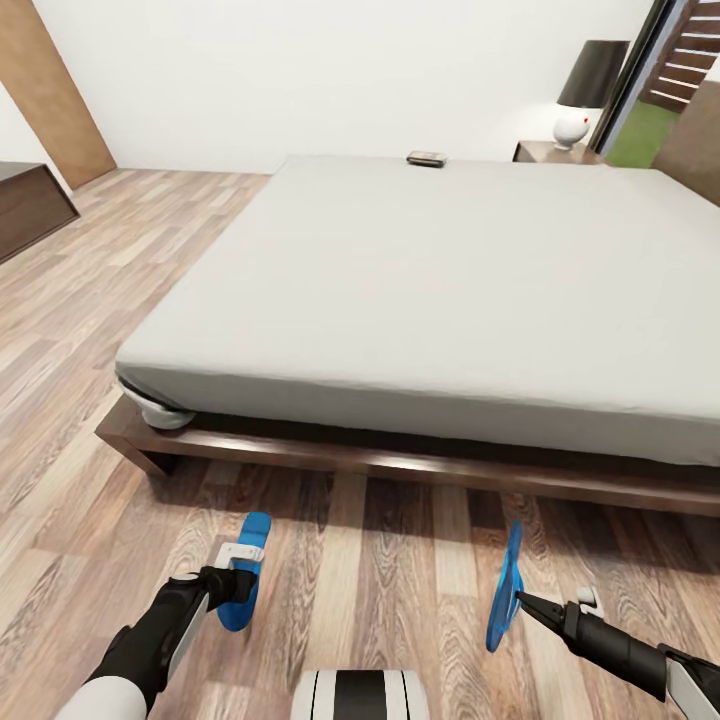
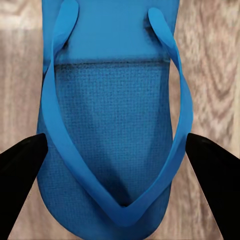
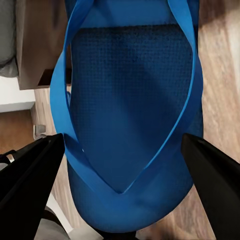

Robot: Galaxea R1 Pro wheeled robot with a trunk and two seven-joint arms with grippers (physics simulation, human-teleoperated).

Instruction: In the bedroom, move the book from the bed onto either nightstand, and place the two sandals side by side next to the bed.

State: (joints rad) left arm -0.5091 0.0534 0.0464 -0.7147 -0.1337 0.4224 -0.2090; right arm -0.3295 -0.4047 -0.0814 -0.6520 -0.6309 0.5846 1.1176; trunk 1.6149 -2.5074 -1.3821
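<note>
Blue sandals both in hand: left pincer grips left sandal flat, right pincer holds right sandal on edge. Next, judged: level it, set both down by bed.

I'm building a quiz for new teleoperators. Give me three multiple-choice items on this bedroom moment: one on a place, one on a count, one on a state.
1. Where is the book?
A. on the floor
B. on the far edge of the bed
C. on the nightstand

2. How many blue sandals are in the head view?
A. one
B. two
C. three

3. How does the right sandal sit?
A. flat on the floor
B. on the mattress
C. turned on edge at the right gripper

Answers:
1 B, the book lies on the mattress near its far side.
2 B, the left sandal at the left gripper and one at the right.
3 C, it shows as a thin upright blade, with the right fingers on either side of it.
</note>
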